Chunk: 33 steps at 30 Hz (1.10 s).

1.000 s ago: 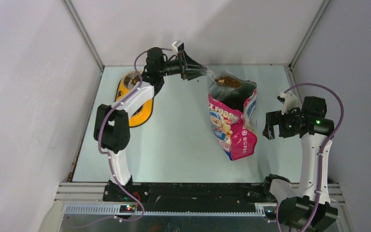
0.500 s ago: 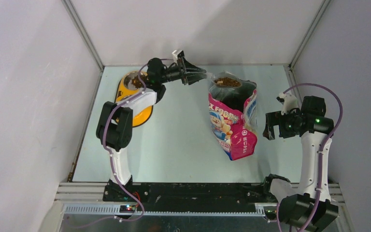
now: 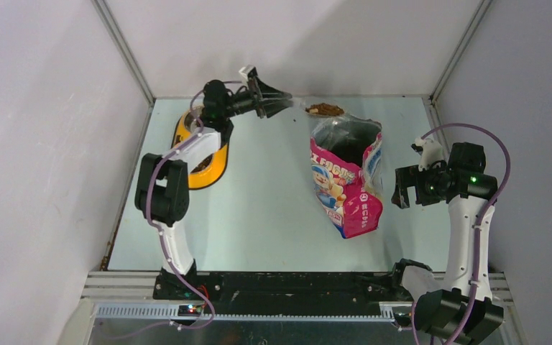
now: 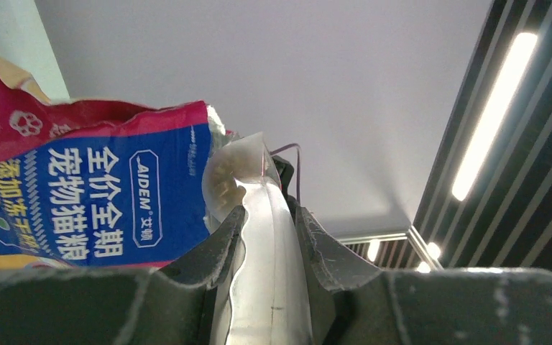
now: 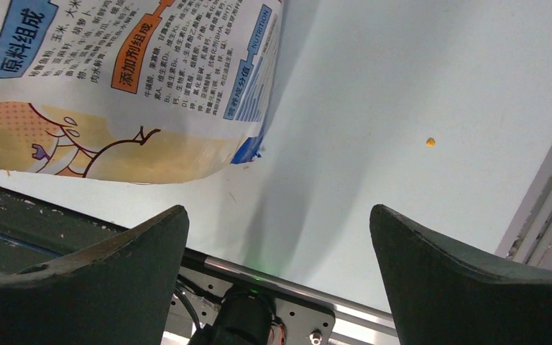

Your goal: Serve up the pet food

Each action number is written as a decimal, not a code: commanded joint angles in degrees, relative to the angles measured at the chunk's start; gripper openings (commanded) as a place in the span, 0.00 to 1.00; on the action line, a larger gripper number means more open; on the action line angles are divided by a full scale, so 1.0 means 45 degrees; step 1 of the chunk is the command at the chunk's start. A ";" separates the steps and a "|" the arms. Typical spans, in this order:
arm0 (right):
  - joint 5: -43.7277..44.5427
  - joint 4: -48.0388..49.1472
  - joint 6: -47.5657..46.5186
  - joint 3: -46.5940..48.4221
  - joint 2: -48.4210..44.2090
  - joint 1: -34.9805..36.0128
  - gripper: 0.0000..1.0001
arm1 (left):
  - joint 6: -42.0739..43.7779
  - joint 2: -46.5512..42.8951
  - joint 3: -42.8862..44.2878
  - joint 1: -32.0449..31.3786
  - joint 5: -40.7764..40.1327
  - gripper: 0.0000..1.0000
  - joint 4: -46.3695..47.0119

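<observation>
Above the far rim of the bag [image 3: 345, 176], I see the pet food [image 3: 323, 109] as a low brown heap of crumb-like pellets riding in a scoop [image 3: 303, 108] of clear plastic. My left gripper [image 3: 282, 105] reaches in from the bag's left, its dark ridged fingers [image 4: 219, 248] pinched partway in on the thin, glossy handle, which the wrist view shows squeezed between them. The bag itself is crinkled glossy film, pink and blue with a cartoon cat, its mouth gaping and dark inside. To the bag's right and apart from it, my right gripper [image 3: 402, 195] hangs with its broad wedge-shaped jaws spread as wide as they go and nothing between them; its camera looks past them at the bag's printed side and one small orange crumb [image 5: 430, 141] on the smooth pale table [image 3: 273, 201]. Well to the bag's left lies a rounded yellow-orange feeder [image 3: 215, 167].
</observation>
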 commanded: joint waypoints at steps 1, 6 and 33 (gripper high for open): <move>-0.0333 0.0076 -0.0099 0.0513 -0.0104 -0.0041 1.00 | 0.0548 -0.1225 0.0568 0.1094 0.0100 0.00 0.0037; -0.0405 0.0044 -0.0114 0.0514 -0.0252 -0.0052 1.00 | 0.0794 -0.1730 0.0154 0.2188 0.0118 0.00 -0.0063; -0.2670 0.0885 0.1489 0.0520 -0.1202 0.0043 1.00 | 0.1983 -0.5867 -0.4247 0.8660 -0.1097 0.00 -0.1107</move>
